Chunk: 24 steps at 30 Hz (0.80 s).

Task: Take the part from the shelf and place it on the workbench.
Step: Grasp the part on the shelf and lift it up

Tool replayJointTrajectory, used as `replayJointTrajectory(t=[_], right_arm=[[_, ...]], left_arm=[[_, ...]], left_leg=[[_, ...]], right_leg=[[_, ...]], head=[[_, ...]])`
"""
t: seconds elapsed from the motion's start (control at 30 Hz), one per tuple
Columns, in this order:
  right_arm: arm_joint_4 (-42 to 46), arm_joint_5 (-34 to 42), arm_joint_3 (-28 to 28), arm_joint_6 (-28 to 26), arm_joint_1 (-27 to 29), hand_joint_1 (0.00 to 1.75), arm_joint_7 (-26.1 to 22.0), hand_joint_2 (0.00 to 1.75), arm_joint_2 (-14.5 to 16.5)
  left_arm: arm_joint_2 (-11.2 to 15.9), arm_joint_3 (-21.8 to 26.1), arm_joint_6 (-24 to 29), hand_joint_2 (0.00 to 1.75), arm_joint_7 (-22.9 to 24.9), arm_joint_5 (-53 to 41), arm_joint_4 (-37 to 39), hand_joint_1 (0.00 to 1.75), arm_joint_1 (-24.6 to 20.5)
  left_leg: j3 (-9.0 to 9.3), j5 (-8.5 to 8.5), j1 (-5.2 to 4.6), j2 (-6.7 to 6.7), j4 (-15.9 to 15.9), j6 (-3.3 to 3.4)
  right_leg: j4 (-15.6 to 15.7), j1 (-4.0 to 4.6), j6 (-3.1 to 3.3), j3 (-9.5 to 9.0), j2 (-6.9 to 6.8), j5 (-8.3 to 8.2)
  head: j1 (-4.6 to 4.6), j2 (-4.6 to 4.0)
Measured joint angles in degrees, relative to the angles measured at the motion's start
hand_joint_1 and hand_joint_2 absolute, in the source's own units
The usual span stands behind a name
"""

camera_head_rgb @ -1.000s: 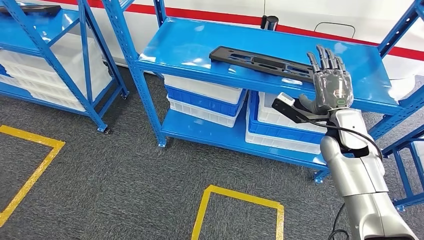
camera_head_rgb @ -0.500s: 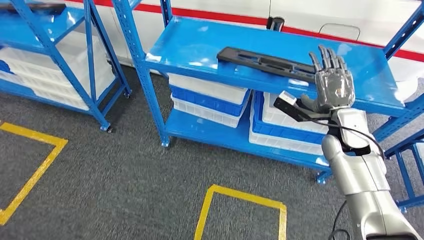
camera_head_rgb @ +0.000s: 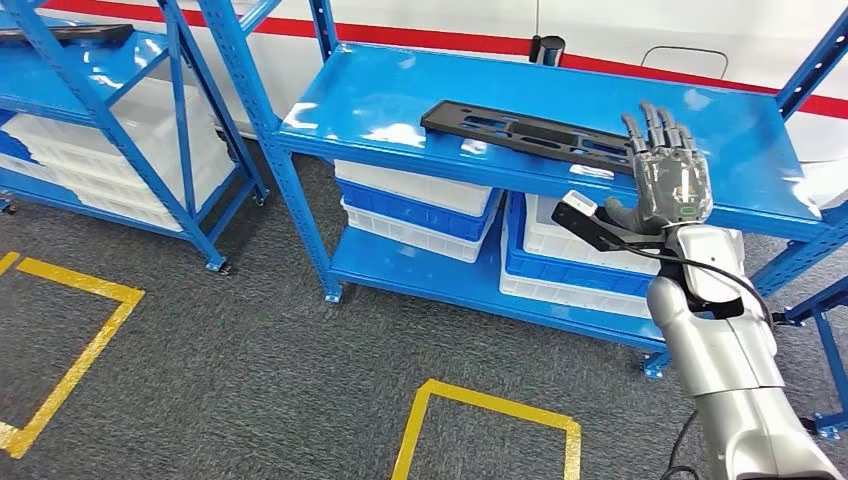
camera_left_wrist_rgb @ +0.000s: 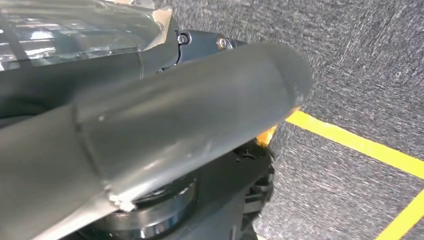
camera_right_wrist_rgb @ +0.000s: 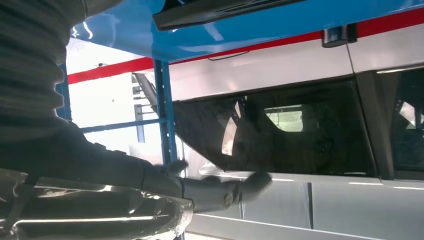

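Since the earlier frame our whole view has shifted a little, so the camera has moved rather than the things; our right hand (camera_head_rgb: 668, 180) has stayed raised near the front edge of the shelf, with the part unchanged upon it.

The blue shelf (camera_head_rgb: 400, 90) fills the upper middle of the head view. A second blue shelf (camera_head_rgb: 110, 60) stands at 10 o'clock. Under the top board sit white and blue bins (camera_head_rgb: 415, 200), stacked on the lower board. On the grey carpet (camera_head_rgb: 250, 350), yellow tape (camera_head_rgb: 490, 405) marks a square at 6 o'clock.

The part (camera_head_rgb: 525, 130), a long black flat piece with slots, lies on the top board at about 1 o'clock. Our right hand is at 3 o'clock, fingers straight and spread, holding nothing, its fingertips (camera_head_rgb: 650, 115) just beside the part's right end; we cannot tell whether they touch. Of our left hand we cannot tell the state.
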<state>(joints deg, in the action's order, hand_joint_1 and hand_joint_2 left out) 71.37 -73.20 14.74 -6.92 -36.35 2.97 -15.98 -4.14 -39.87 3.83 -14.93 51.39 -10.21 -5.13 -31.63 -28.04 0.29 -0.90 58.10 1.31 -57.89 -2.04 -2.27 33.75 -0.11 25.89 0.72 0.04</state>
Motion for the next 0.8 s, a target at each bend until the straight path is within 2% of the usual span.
replayJointTrajectory(t=[0.07,0.17,0.2,0.23,0.27,0.33,0.37,0.4,0.47,0.53,0.57,0.6,0.67,0.7,0.73,0.77,0.8], right_arm=[[0.02,0.01,-0.02,-0.03,-0.28,0.0,0.0,1.75,-0.02],[-0.09,0.14,0.07,-0.08,-0.51,0.0,-0.03,1.75,0.02],[-0.17,0.23,0.15,-0.09,-0.5,0.0,-0.07,1.75,0.04],[-0.26,0.3,0.22,-0.1,-0.49,0.0,-0.11,1.75,0.06],[-0.31,0.37,0.27,-0.11,-0.5,0.0,-0.17,1.75,0.05],[-0.37,0.5,0.3,-0.17,-0.55,0.0,-0.34,1.75,0.06],[-0.46,0.58,0.33,-0.26,-0.63,0.0,-0.46,1.75,0.09],[-0.57,0.64,0.38,-0.37,-0.71,0.0,-0.56,1.75,0.1],[-0.81,0.76,0.52,-0.65,-0.87,0.0,-0.68,1.75,0.1],[-0.92,0.9,0.66,-0.89,-1.14,0.0,-0.74,1.75,-0.02],[-0.99,0.96,0.72,-0.97,-1.41,0.0,-0.77,1.75,-0.1],[-1.14,1.01,0.8,-0.99,-1.65,0.0,-0.78,1.75,-0.14],[-1.57,1.11,0.97,-1.0,-1.9,0.0,-0.79,1.75,-0.2],[-1.82,1.19,1.08,-1.01,-1.88,0.0,-0.79,1.75,-0.19],[-2.07,1.31,1.21,-1.03,-1.88,0.0,-0.79,1.75,-0.19],[-2.3,1.45,1.35,-1.07,-1.94,0.0,-0.79,1.75,-0.18],[-2.53,1.63,1.5,-1.12,-2.08,0.0,-0.8,1.75,-0.16]], left_arm=[[0.02,0.0,0.0,0.0,-0.02,0.0,0.0,0.0,-0.13],[-0.02,-0.03,-0.04,0.0,-0.03,0.0,0.0,0.0,-0.15],[-0.02,-0.05,-0.05,0.0,-0.03,0.0,0.0,0.0,-0.11],[-0.02,-0.06,-0.06,0.0,-0.02,0.0,0.0,0.0,-0.07],[-0.01,-0.07,-0.05,0.0,-0.02,0.0,0.01,0.0,-0.04],[0.14,-0.07,-0.04,0.0,-0.02,0.01,0.03,0.0,-0.01],[0.22,-0.07,-0.05,0.0,-0.02,0.03,0.07,0.0,0.0],[0.31,-0.07,-0.06,0.0,-0.02,0.05,0.1,0.0,-0.03],[0.32,-0.09,-0.08,0.0,-0.01,0.11,0.15,0.0,-0.05],[0.19,-0.1,-0.09,0.0,0.0,0.18,0.15,0.0,0.02],[0.15,-0.1,-0.09,0.0,0.0,0.23,0.15,0.0,-0.01],[0.15,-0.09,-0.09,0.0,-0.01,0.27,0.15,0.0,-0.05],[0.14,-0.09,-0.1,0.0,-0.02,0.32,0.15,0.0,-0.17],[0.06,-0.09,-0.11,0.0,-0.01,0.34,0.15,0.0,-0.13],[-0.02,-0.09,-0.12,0.0,0.0,0.37,0.15,0.0,-0.07],[-0.09,-0.1,-0.12,0.0,0.01,0.4,0.15,0.0,0.0],[-0.13,-0.1,-0.07,0.0,0.04,0.49,0.15,0.0,0.06]], left_leg=[[-2.11,-0.42,0.3,0.46,3.99,-0.5],[-9.35,-3.22,0.39,0.73,14.3,-1.2],[-11.27,-3.82,0.4,0.73,15.95,-1.21],[-12.22,-3.43,0.37,0.73,15.68,-1.07],[-12.12,-1.9,0.31,0.73,13.4,-0.76],[-9.8,3.41,-0.13,0.67,5.75,0.38],[-8.68,5.07,-0.52,0.58,2.8,1.0],[-7.78,5.91,-0.91,0.45,0.94,1.52],[-6.61,5.23,-1.35,0.2,-0.52,2.09],[-4.25,5.26,-1.11,0.09,-2.12,2.39],[-3.04,5.21,-0.95,0.12,-2.51,2.5],[-1.98,4.99,-0.79,0.09,-2.83,2.56],[-0.86,4.14,-0.72,0.01,-2.94,2.66],[-0.34,3.68,-0.69,-0.09,-2.95,2.66],[0.17,3.27,-0.68,-0.18,-2.92,2.61],[0.73,2.88,-0.65,-0.25,-2.89,2.5],[1.27,2.5,-0.6,-0.32,-2.86,2.32]], right_leg=[[0.02,-0.03,0.93,-0.97,0.11,0.55],[0.06,0.34,2.18,-2.28,0.12,1.78],[0.07,0.49,2.33,-2.8,0.16,2.26],[0.08,0.61,2.36,-3.43,0.2,2.77],[0.1,0.71,2.34,-4.18,0.24,3.33],[0.26,0.79,2.23,-5.66,0.27,4.48],[0.5,0.84,2.03,-6.17,0.34,5.02],[0.95,0.83,1.74,-6.64,0.4,5.47],[1.2,1.11,0.73,-7.89,0.53,5.3],[-0.22,1.34,0.03,-8.62,0.48,5.16],[-2.04,1.34,-0.16,-7.89,0.47,5.57],[-5.1,1.32,-0.13,-6.29,0.41,6.47],[-12.22,1.34,0.07,-1.32,0.4,9.02],[-14.5,1.36,0.14,1.08,0.4,10.15],[-14.95,1.35,-0.03,2.7,0.4,10.48],[-13.37,1.29,-0.39,3.38,0.39,9.53],[-10.09,1.17,-0.97,3.17,0.38,7.29]], head=[[0.1,0.0],[0.19,0.0],[0.21,0.0],[0.21,0.0],[0.21,0.0],[0.17,0.0],[0.13,0.0],[0.06,0.0],[-0.04,0.0],[-0.08,0.0],[-0.09,0.0],[-0.14,0.0],[-0.26,0.0],[-0.31,0.0],[-0.37,0.0],[-0.41,0.0],[-0.43,0.0]])
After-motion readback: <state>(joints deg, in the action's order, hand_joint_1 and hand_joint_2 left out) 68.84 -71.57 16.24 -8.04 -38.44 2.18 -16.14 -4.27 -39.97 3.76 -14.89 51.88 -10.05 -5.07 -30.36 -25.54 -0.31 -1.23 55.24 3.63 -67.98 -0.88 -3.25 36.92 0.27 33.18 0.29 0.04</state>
